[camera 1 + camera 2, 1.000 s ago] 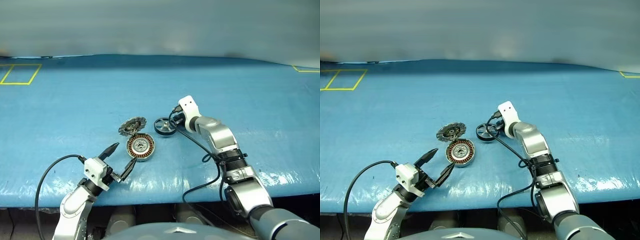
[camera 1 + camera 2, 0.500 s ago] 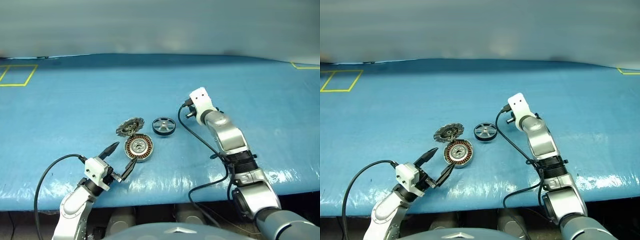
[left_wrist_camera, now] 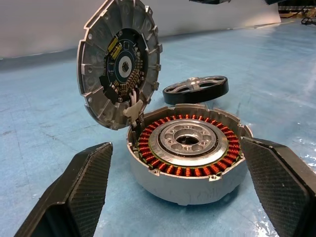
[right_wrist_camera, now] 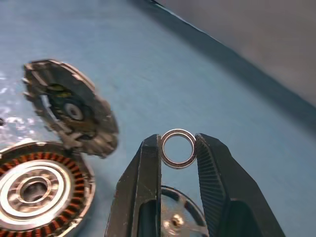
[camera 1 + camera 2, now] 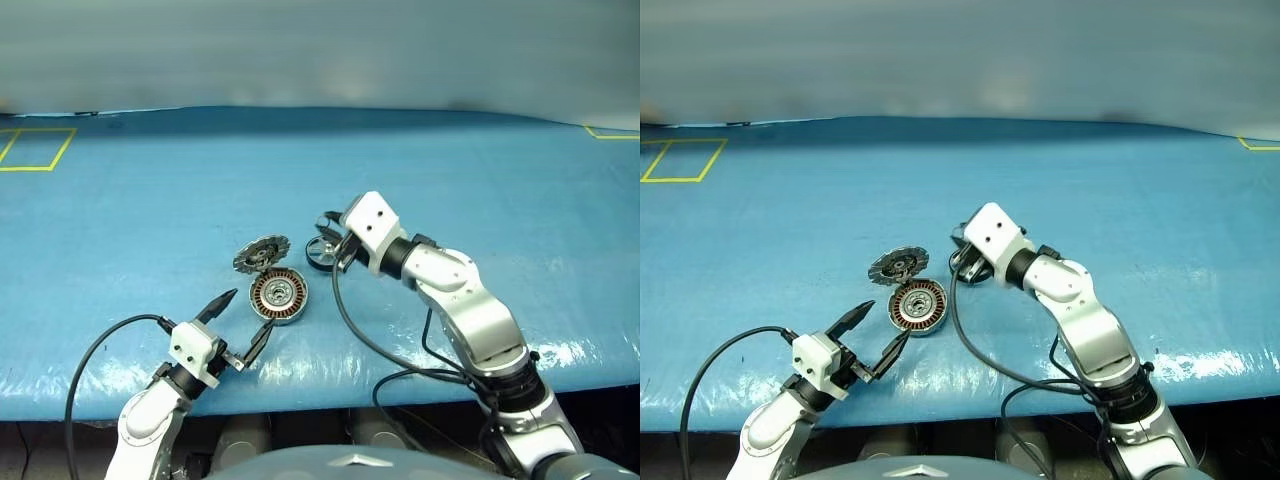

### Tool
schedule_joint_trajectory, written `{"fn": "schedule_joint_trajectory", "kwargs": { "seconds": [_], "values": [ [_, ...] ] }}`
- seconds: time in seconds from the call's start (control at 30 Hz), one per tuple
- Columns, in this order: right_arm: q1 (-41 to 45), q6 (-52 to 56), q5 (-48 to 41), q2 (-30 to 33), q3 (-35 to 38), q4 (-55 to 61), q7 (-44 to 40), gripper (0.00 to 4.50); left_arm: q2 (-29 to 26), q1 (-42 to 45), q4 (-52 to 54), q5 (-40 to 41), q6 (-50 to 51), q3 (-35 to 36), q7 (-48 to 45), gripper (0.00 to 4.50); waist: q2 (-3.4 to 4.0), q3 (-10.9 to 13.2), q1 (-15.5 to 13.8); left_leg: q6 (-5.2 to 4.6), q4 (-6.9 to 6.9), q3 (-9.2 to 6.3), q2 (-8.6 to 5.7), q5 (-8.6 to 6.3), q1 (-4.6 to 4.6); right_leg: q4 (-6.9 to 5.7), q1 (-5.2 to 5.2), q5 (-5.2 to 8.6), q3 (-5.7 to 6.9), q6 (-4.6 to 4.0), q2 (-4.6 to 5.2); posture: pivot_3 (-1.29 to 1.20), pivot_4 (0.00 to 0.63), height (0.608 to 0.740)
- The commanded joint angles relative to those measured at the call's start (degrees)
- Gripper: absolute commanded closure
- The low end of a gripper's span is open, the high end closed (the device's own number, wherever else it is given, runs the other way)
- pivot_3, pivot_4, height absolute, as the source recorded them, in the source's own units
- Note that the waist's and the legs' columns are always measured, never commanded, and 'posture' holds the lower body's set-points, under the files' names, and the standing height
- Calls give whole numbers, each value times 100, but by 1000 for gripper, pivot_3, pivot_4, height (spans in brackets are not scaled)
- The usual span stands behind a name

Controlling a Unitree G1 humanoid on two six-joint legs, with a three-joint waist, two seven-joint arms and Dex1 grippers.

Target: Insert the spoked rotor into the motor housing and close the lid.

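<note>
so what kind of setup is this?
Probably a robot test bench for assembly work: a wide table under a blue cover, yellow tape squares marked on it, and an opened motor housing laid out beside a wheel.

We see the left claw (image 5: 240, 318) low at the near edge of the table (image 5: 120, 230), its two black fingers (image 3: 79, 190) spread wide apart and empty, reaching level and forward with a black cable looping back from its white wrist. Our right arm bends at the elbow and reaches in toward the middle, wrist turned leftward. The right claw (image 4: 178, 148) is nearly closed, its fingertips pinching a small silver ring (image 4: 178, 148) between them, held up off the table.
</note>
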State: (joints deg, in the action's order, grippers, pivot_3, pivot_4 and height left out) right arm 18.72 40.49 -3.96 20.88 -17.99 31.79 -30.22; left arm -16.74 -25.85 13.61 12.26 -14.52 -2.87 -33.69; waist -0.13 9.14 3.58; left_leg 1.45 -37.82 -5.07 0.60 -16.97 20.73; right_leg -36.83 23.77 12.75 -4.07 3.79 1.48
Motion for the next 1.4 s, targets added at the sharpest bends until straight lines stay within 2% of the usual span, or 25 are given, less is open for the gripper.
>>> {"fn": "schedule_joint_trajectory", "kwargs": {
  "seconds": [0.03,0.33,0.73,1.4],
  "values": [
    [-136,148,-239,-71,-164,561,-61,3840,-63,-146,321,-35,-3,-38,52,0,-4,1,-2,0,-1,0,0,0,0,0,0,0,0,0,0,0,150,740],
    [-306,472,-379,-302,-689,485,69,3840,-183,-357,636,-143,330,-167,119,0,-8,4,-9,0,-3,1,1,0,-2,0,-1,14,1,-21,0,0,150,740],
    [-216,622,-132,-903,-1119,-523,590,3840,-129,-310,438,-52,173,-95,180,0,-8,5,-6,1,-2,0,1,0,-2,-1,0,15,2,-22,1,0,150,740],
    [-429,792,-145,-1176,-1274,-988,697,3840,-124,-329,485,49,326,-105,242,0,-8,4,0,1,-1,0,1,0,-3,-1,0,14,3,-21,1,0,150,740]
  ]
}}
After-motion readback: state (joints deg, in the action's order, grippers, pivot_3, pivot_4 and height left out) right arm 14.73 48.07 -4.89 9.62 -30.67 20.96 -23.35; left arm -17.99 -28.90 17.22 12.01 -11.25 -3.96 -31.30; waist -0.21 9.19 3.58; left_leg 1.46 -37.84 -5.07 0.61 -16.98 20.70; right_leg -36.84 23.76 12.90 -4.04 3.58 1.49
